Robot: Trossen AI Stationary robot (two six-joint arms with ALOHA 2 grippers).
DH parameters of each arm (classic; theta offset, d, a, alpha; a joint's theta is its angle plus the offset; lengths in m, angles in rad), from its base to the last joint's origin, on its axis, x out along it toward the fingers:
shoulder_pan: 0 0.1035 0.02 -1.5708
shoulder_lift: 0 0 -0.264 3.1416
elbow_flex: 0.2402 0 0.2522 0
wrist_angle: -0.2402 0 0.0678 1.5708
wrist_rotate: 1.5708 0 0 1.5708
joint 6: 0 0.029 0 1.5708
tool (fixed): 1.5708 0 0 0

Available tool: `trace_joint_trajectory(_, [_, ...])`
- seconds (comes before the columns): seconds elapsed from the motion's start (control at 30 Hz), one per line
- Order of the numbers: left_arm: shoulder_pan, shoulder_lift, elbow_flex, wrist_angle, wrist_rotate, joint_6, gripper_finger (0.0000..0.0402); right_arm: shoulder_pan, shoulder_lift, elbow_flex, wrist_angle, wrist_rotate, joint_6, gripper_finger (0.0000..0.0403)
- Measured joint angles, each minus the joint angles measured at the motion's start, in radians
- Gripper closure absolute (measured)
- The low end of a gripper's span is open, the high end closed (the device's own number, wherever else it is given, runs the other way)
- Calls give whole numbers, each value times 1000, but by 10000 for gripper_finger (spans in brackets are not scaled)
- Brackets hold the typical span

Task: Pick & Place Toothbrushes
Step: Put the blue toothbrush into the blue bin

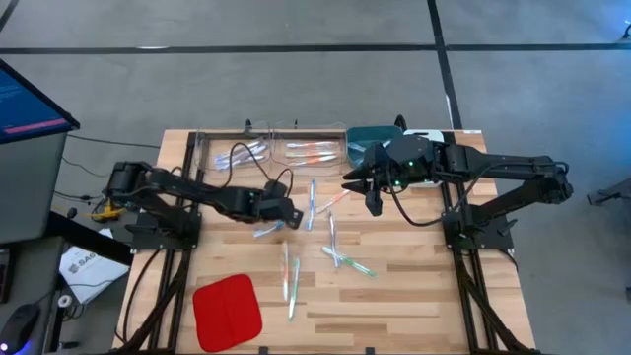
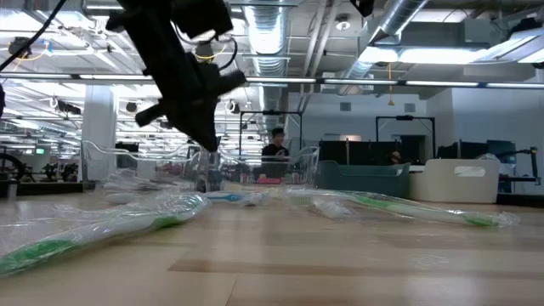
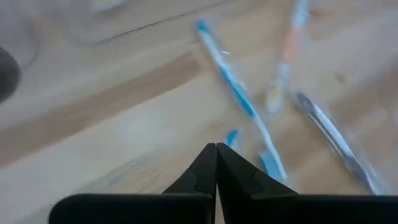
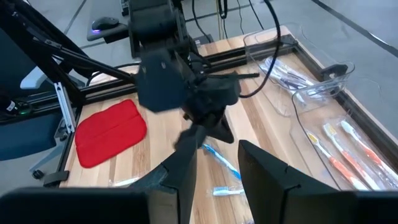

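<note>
Several toothbrushes (image 1: 332, 237) in clear wrappers lie scattered on the wooden table (image 1: 414, 296). My left gripper (image 1: 293, 215) hangs over the table's middle, shut above a blue toothbrush (image 4: 221, 160). My right gripper (image 4: 217, 152) is held high near the far right, open, with nothing between its fingers. More toothbrushes lie in two clear bins (image 1: 237, 153) at the far edge. My left gripper holds nothing; a short blue piece (image 3: 231, 135) shows beside the shut fingertips. The fingers slant down from the table's left side. The toothbrush lies on the table below them.
A red square pad (image 1: 227, 311) lies at the near left. A teal bin (image 1: 373, 136) and a white bin (image 1: 426, 138) stand at the far right, partly under my right arm. A person (image 2: 276, 144) sits in the room beyond the table.
</note>
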Motion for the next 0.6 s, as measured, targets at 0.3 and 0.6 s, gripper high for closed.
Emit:
trace_joint_trajectory(0.3, [3, -118, -34, -172, 194, 292, 335, 0, 0, 0, -7, 0, 0, 291])
trace_joint_trajectory(0.6, [-22, -108, -249, 125, 245, 311, 158, 0, 8, -1, 1, 0, -8, 291])
